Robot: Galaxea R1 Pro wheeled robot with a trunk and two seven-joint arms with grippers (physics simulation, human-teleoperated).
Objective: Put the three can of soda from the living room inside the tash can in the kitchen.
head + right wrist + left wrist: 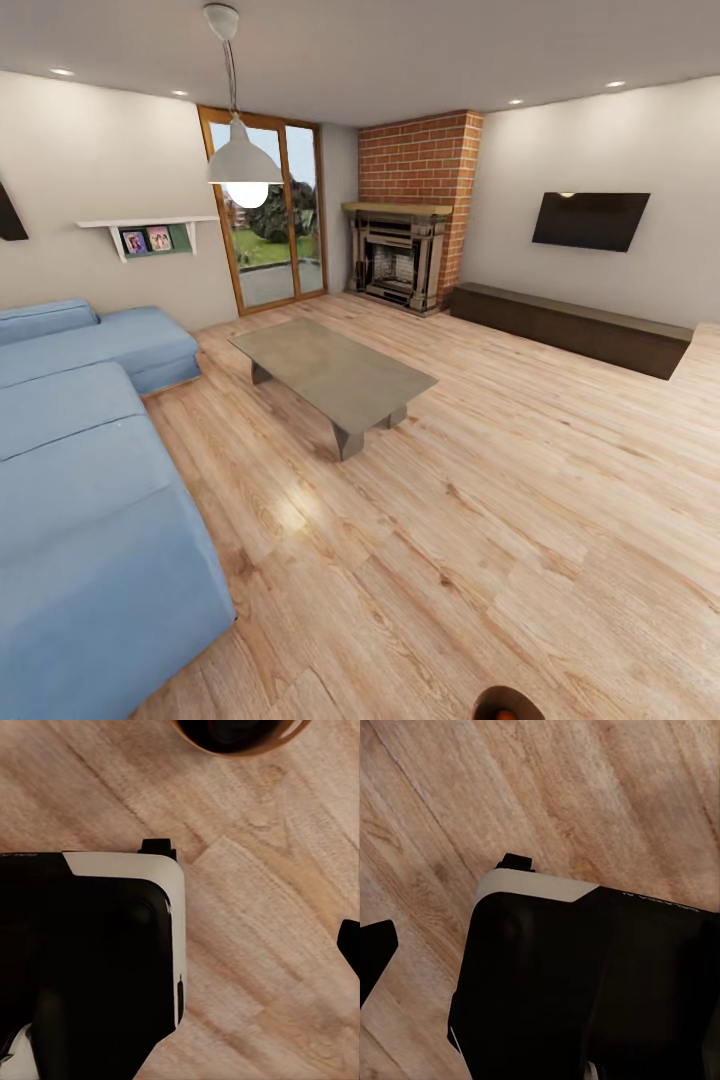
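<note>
The head view looks across the living room [470, 520], a wide stretch of light wood floor running from 6 o'clock out to 3 o'clock with nothing standing on it. One blue corner sofa [90, 480] takes the whole edge from 7 to 10 o'clock, its near corner reaching down toward 7. One low grey coffee worktop [335, 372] sits just above centre, its top bare, with a floor lane between it and the sofa and a much broader one on its 3 o'clock side. One brick fireplace [415, 215] fills the far corner at 12 o'clock, one glazed door [268, 215] stands at 11, one dark low cabinet [570, 328] runs along the wall at 2 under one wall TV [590, 220]. One pendant lamp [243, 150] hangs at 11, and one small wall shelf [150, 232] sits at 10.

The tash can [505, 703] shows as a brown rim at the bottom edge, about 5 o'clock, with something orange-red just inside it. The right wrist view catches the same bin's copper rim [240, 739] over the floor, beside the robot's dark base [82, 960].

In the wrist views one dark tip of the left hand [375, 956] and one of the right hand [351, 945] show; whether either is spread or pressed together I cannot tell.
</note>
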